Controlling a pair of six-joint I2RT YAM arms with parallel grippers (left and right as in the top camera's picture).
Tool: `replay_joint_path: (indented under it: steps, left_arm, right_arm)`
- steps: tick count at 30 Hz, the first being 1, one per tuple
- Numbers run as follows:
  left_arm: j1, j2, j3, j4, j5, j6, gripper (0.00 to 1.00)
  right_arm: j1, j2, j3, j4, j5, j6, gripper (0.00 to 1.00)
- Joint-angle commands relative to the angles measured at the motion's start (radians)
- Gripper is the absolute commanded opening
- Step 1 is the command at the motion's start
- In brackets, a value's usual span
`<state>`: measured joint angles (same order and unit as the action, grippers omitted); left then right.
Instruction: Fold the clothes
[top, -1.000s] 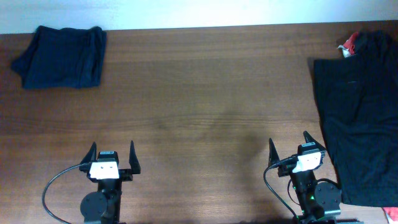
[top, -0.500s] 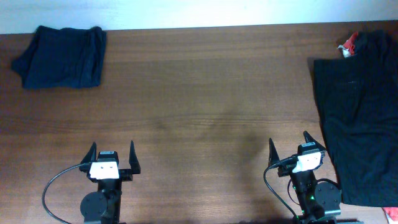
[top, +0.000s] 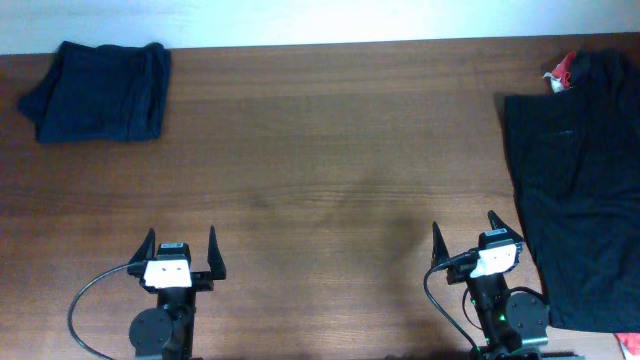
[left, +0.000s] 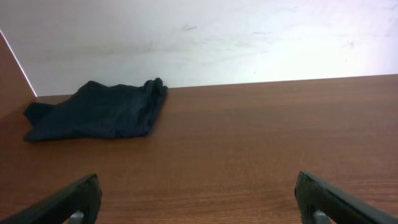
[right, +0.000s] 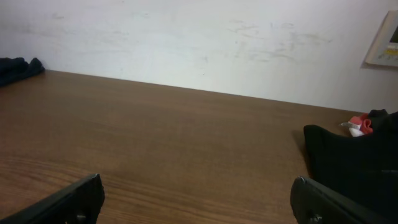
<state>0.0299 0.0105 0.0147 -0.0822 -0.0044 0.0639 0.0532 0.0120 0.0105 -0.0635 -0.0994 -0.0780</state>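
Note:
A folded dark navy garment (top: 98, 92) lies at the table's far left corner; it also shows in the left wrist view (left: 99, 112). A large black garment (top: 580, 190) lies spread along the right edge, also in the right wrist view (right: 354, 162). My left gripper (top: 180, 252) is open and empty near the front edge, far from the navy garment; its fingertips frame the left wrist view (left: 199, 199). My right gripper (top: 466, 236) is open and empty, just left of the black garment; its fingertips frame the right wrist view (right: 198, 196).
A red and white piece of cloth (top: 562, 72) peeks out at the top of the black garment, also in the right wrist view (right: 357, 126). The brown wooden table (top: 330, 150) ends at a white wall at the back. A grey cable (top: 85, 300) loops beside the left arm.

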Motion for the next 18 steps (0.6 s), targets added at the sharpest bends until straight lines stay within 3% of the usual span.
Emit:
replay_joint_path:
  steps: [1, 3, 7, 9, 13, 18]
  left_arm:
    - [-0.004, 0.001, -0.006, -0.002, 0.008, 0.013, 0.99]
    - [-0.004, 0.001, -0.006, -0.001, 0.008, 0.013, 0.99]
    - [-0.004, 0.001, -0.006, -0.002, 0.008, 0.013, 0.99]
    - [-0.004, 0.001, -0.006, -0.002, 0.008, 0.013, 0.99]
    - [-0.004, 0.001, -0.006, -0.002, 0.008, 0.013, 0.99]
    - [-0.004, 0.001, -0.006, -0.002, 0.008, 0.013, 0.99]
  right_arm:
    - [0.006, -0.003, -0.005, -0.005, -0.002, 0.000, 0.99]
    - [0.006, -0.003, -0.005, -0.003, -0.031, 0.060, 0.99]
    - [0.006, -0.003, -0.005, 0.021, -0.340, 0.609, 0.99]
    - [0.006, -0.003, -0.005, 0.032, -0.356, 0.760, 0.99]
    - [0.006, -0.003, -0.005, 0.108, -0.404, 0.880, 0.99]
    - [0.006, -0.003, 0.008, 0.417, -0.443, 0.879, 0.99]
